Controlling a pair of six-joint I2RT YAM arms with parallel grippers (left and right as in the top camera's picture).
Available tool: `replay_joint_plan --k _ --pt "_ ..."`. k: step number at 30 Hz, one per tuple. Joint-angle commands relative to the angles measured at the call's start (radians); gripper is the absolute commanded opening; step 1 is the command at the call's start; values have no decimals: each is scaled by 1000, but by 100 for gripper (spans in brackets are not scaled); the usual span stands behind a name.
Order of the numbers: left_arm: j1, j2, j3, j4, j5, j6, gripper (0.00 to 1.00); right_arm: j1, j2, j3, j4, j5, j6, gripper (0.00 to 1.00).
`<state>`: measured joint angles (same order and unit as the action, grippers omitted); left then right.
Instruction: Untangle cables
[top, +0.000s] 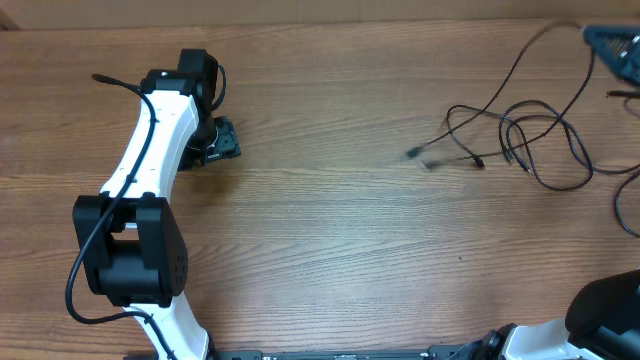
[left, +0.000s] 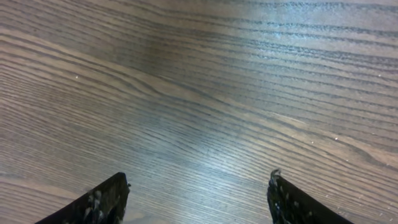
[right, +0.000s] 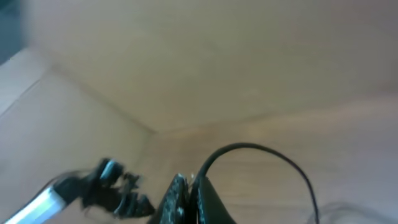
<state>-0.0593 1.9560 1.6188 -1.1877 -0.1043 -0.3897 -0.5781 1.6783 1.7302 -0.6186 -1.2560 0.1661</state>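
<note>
cables (top: 508, 122) loose tangle, 2 o'clock on table (top: 330, 230) | light, limp, thin: pinch near plug | left gripper (left: 199, 186) fingers apart, empty | right gripper (right: 188, 191) fingers together, apparently pinching cables

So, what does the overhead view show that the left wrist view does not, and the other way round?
Only the overhead view shows the cables, lying loose toward the right of the table, and the left arm. Only the left wrist view shows the left gripper close up, jaws wide open with nothing between them. Both show the table's wood grain.
</note>
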Motion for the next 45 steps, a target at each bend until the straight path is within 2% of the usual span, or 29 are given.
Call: replay_joint_plan --k 1,6,9,11,14,15,16,20,21,23,24,27,29,31,37,43,45 --pt "-7 -21 11 -10 5 13 72 -9 -22 46 206 -163 248 4" --pt "-8 -21 11 -13 5 12 72 -50 -22 46 678 -82 615 4" --pt "-8 -21 11 -17 6 12 71 -92 -22 46 750 -27 702 4" --pt "-7 -21 11 -16 5 12 71 -104 -21 44 673 -25 681 4" --pt "-7 -21 11 -16 5 12 71 -105 -21 44 428 -18 500 4" --pt "-7 -21 11 -17 5 12 71 -105 -21 43 264 33 389 4" --pt "-7 -21 11 -17 5 12 71 -105 -21 43 178 80 338 4" --pt "-8 -21 11 -24 6 12 71 -98 -17 43 -220 508 102 4" --pt "-8 -21 11 -26 6 12 71 -92 -14 43 -295 638 63 11" --pt "-7 -21 11 -26 5 12 71 -84 -7 43 -386 833 21 31" --pt "-7 -21 11 -26 5 12 71 -83 -4 43 -416 898 18 36" --pt "-8 -21 11 -25 5 12 71 -83 3 43 -481 1005 19 45" --pt "-7 -21 11 -25 5 12 71 -83 13 43 -521 1032 19 59" --pt "-8 -21 11 -25 6 12 71 -83 25 43 -552 1032 19 67" --pt "-8 -21 11 -29 6 12 72 -83 82 -5 -629 1059 19 71" --pt "-8 -21 11 -29 5 13 72 -83 134 -95 -589 1083 19 78" --pt "-8 -21 11 -29 5 13 72 -83 136 -126 -544 1075 19 83"
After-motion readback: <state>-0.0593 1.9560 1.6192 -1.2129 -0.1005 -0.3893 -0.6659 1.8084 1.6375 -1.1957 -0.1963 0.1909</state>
